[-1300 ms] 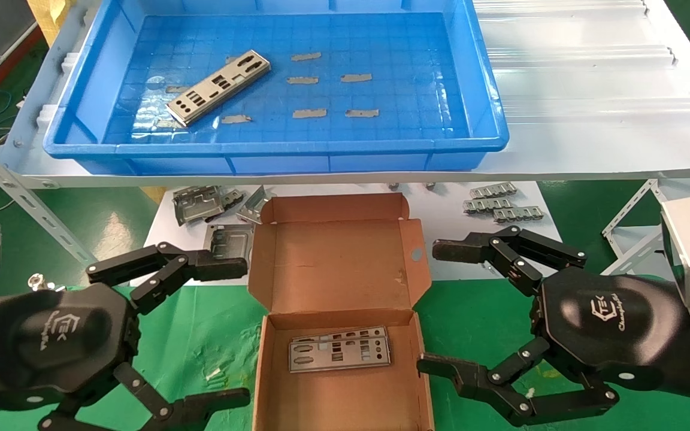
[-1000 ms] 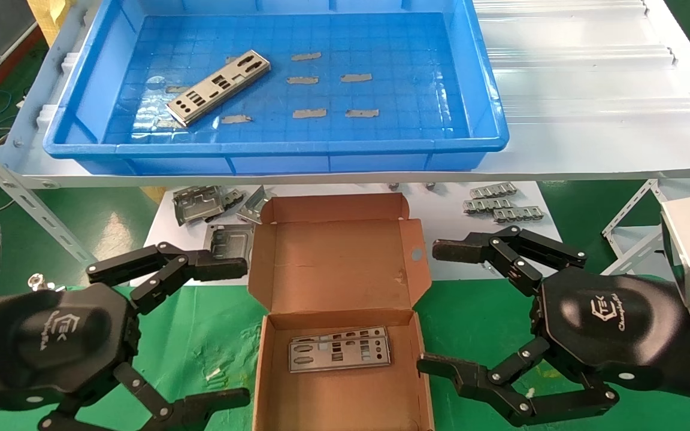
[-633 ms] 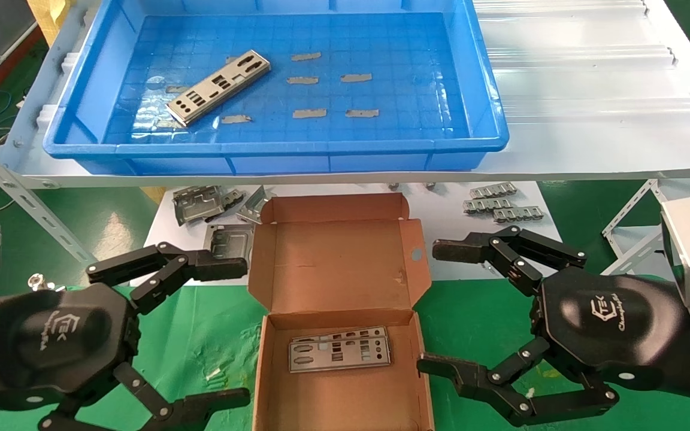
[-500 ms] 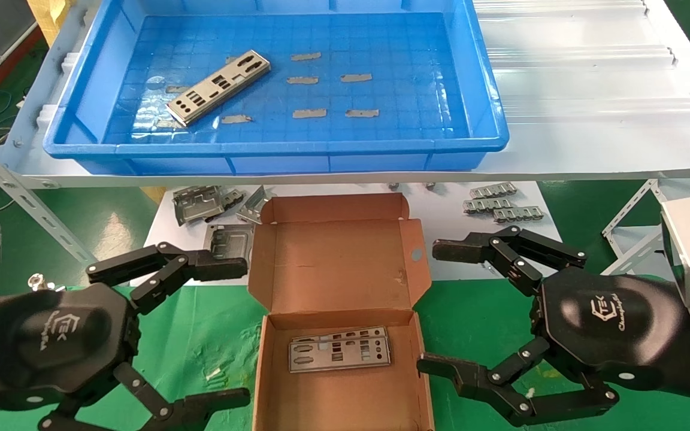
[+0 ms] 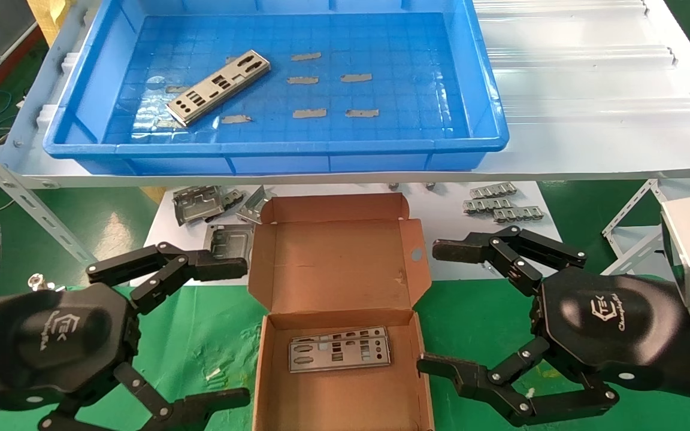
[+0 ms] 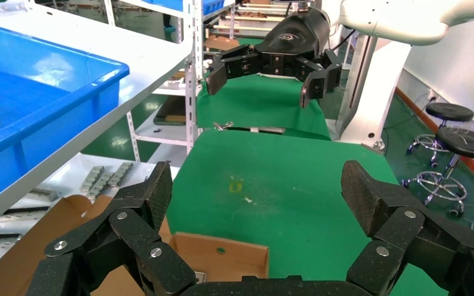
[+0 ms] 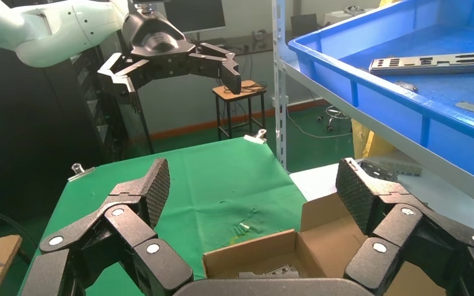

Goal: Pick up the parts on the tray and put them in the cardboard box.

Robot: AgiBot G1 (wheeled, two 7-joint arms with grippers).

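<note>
One silver punched plate (image 5: 219, 87) lies at an angle on the floor of the blue tray (image 5: 489, 108), left of centre; it also shows in the right wrist view (image 7: 429, 62). The open cardboard box (image 5: 297, 407) sits on the green mat with its lid (image 5: 339, 263) folded back, and two plates (image 5: 339, 350) lie stacked inside. My left gripper (image 5: 243, 332) is open and empty just left of the box. My right gripper (image 5: 435, 308) is open and empty just right of it. Both hover low beside the box, well below the tray's shelf.
Small grey strips (image 5: 327, 78) lie on the tray floor. Bent grey brackets (image 5: 201, 203) and toothed grey pieces (image 5: 501, 206) lie on the white board behind the box. The tray stands on a white shelf (image 5: 590, 120) with metal legs (image 5: 21, 203) at either side.
</note>
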